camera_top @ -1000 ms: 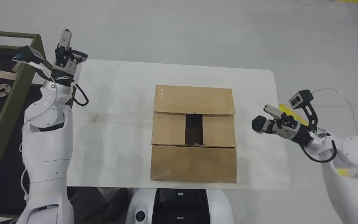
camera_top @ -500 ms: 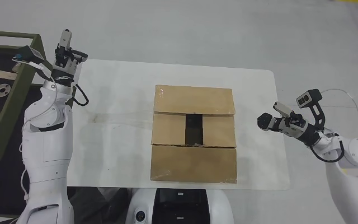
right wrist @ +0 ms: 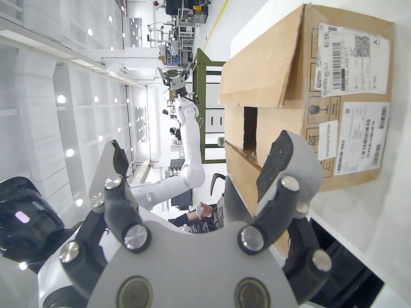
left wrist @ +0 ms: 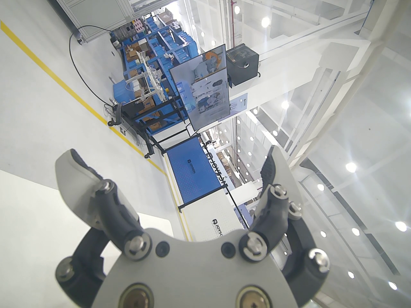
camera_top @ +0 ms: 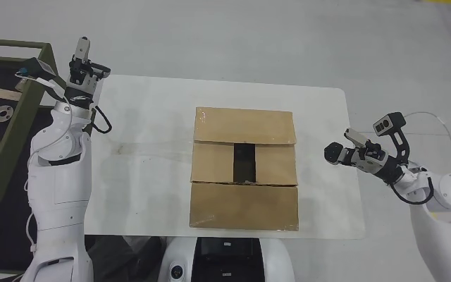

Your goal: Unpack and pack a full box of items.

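Note:
A brown cardboard box point(camera_top: 244, 168) stands in the middle of the white table point(camera_top: 141, 176); its flaps lie nearly flat, leaving a dark narrow gap point(camera_top: 244, 163) at the centre. The box point(right wrist: 305, 97) carries printed labels on one side. My left gripper point(camera_top: 83, 58) is raised off the table's far left corner, open and empty, its fingers point(left wrist: 80, 174) pointing up into the room. My right gripper point(camera_top: 336, 151) hovers over the table's right side, a little apart from the box, open with nothing between its fingers point(right wrist: 279, 161).
A green-framed cart point(camera_top: 25, 92) with dark shelves stands off the table's left edge. Bare table surface lies to the left and right of the box. The table's right edge point(camera_top: 356, 169) is close under my right arm.
My right gripper drew back to the right, away from the box, between the oldest frame and half a second ago, then held still. The left arm has not moved.

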